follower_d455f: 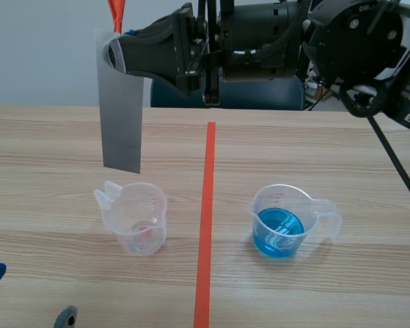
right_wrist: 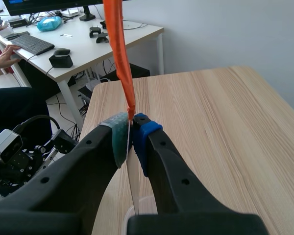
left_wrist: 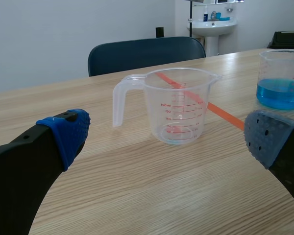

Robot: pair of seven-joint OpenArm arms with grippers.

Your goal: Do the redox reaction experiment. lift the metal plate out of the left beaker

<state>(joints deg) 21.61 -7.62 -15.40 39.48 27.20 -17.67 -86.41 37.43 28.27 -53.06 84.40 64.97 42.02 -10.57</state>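
Metal plate (follower_d455f: 121, 116) hangs at the frame's upper left, long axis vertical, lower edge pointing down, clear above the left beaker (follower_d455f: 133, 220), pinched by the right gripper (follower_d455f: 115, 55); left gripper (left_wrist: 167, 136) spread.

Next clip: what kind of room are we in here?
Probably an office doubling as a lab: a white desk with a keyboard, a washbasin, and a beaker of blue liquid on the wooden table.

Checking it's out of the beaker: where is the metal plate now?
In the scene view the metal plate hangs upright, left of the tape line, pinched by the right gripper, above the left beaker.
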